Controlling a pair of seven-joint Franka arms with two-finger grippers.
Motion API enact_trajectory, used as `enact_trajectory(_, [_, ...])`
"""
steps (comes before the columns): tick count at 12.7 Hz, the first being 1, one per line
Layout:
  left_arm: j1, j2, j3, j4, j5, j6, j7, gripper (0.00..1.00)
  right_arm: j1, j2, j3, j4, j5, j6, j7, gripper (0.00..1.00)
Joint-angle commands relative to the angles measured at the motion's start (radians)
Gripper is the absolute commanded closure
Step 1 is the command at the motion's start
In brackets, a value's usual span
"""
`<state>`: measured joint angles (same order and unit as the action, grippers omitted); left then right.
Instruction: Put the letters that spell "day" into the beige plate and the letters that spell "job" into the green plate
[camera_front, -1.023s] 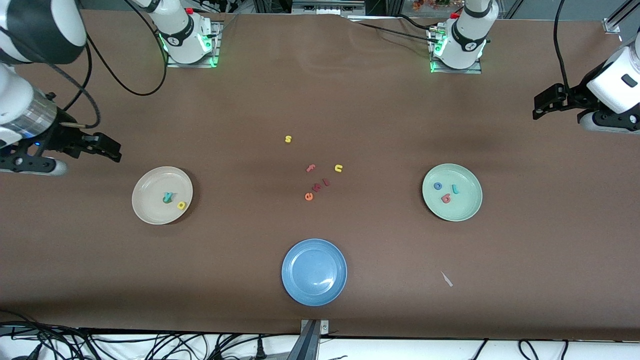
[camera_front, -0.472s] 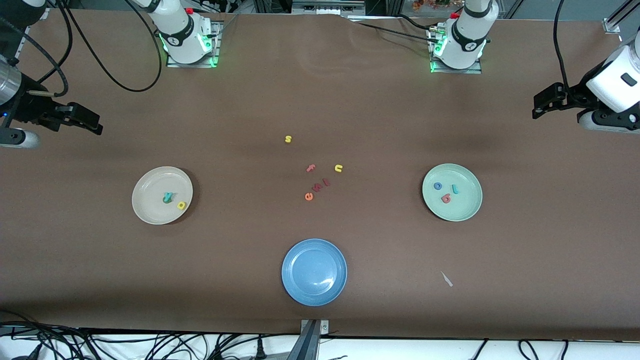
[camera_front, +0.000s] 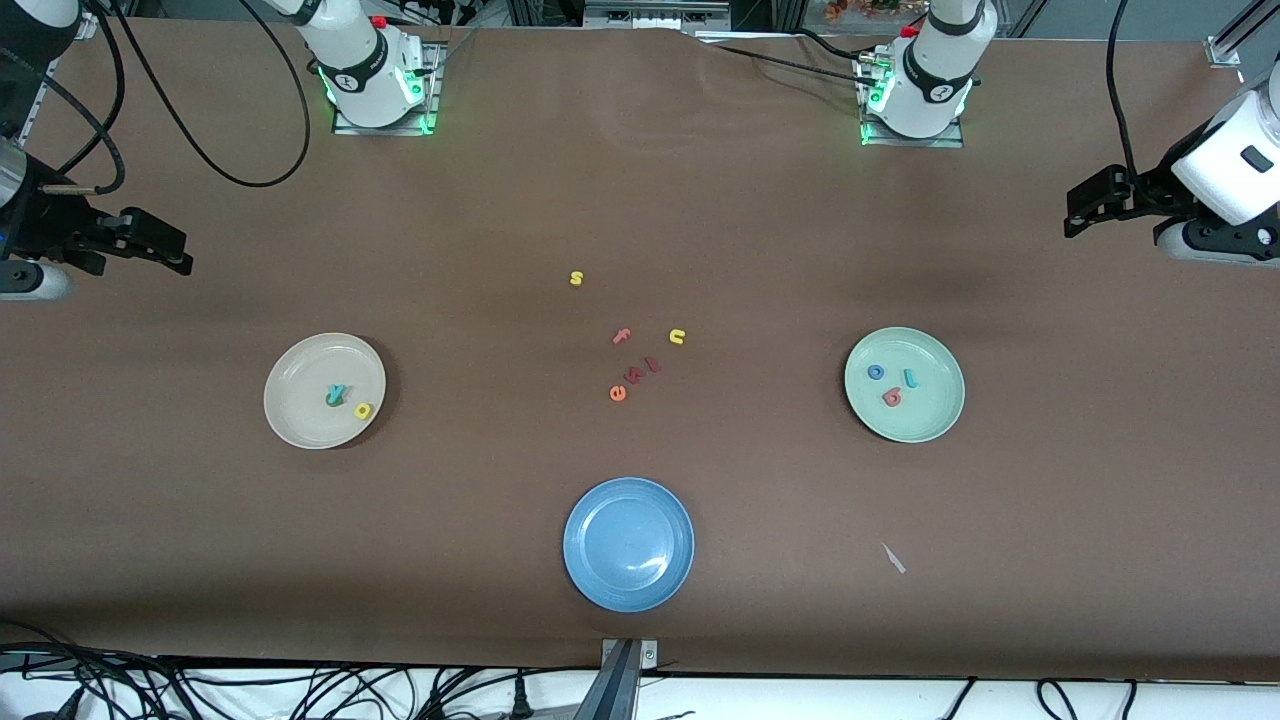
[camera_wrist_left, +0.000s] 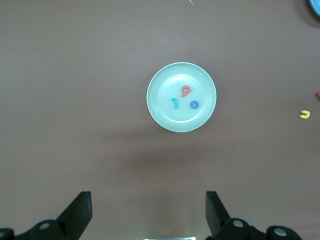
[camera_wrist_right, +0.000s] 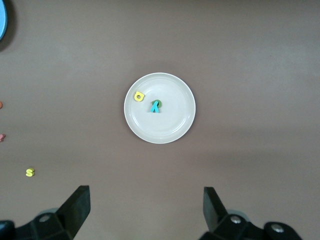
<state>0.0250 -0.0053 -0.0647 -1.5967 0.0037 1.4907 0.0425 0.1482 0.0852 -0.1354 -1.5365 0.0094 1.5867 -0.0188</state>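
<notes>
- Front view: my right gripper (camera_front: 170, 255) has pulled back to the table's edge at the right arm's end, jaws apart and empty; my left gripper (camera_front: 1085, 205) waits likewise at its end. Job looks done.
- Left wrist view: j (camera_wrist_left: 175, 103), o (camera_wrist_left: 194, 104), b (camera_wrist_left: 186, 91) lie in the green plate (camera_wrist_left: 160, 112).
- Right wrist view: a (camera_wrist_right: 139, 96) sits in the beige plate (camera_wrist_right: 170, 130); y (camera_wrist_right: 155, 106) lies over d there.

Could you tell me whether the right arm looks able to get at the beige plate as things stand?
Probably yes: the right gripper hangs open near the beige plate, with only bare table between them.
</notes>
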Motion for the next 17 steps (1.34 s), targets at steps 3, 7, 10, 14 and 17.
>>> enact_trajectory(3, [-0.002,-0.002,-0.014,0.017,0.029,-0.018,0.008,0.0,0.01,0.03,-0.009,0.027,-0.008,0.01,-0.027,0.0])
enact_trajectory(7, [-0.002,-0.002,-0.014,0.017,0.029,-0.018,0.008,0.0,0.01,0.031,-0.006,0.027,-0.008,0.007,-0.023,0.0])
enact_trajectory(10, [-0.002,-0.002,-0.014,0.017,0.029,-0.02,0.007,0.0,0.011,0.03,-0.006,0.027,-0.009,0.007,-0.021,0.0])
enact_trajectory(14, [-0.002,-0.004,-0.017,0.017,0.029,-0.02,0.007,0.0,0.007,0.031,-0.007,0.027,-0.011,0.024,-0.021,0.0])
enact_trajectory(17, [-0.002,-0.004,-0.017,0.017,0.029,-0.02,0.005,0.0,0.002,0.038,-0.009,0.027,-0.011,0.032,-0.021,0.0])
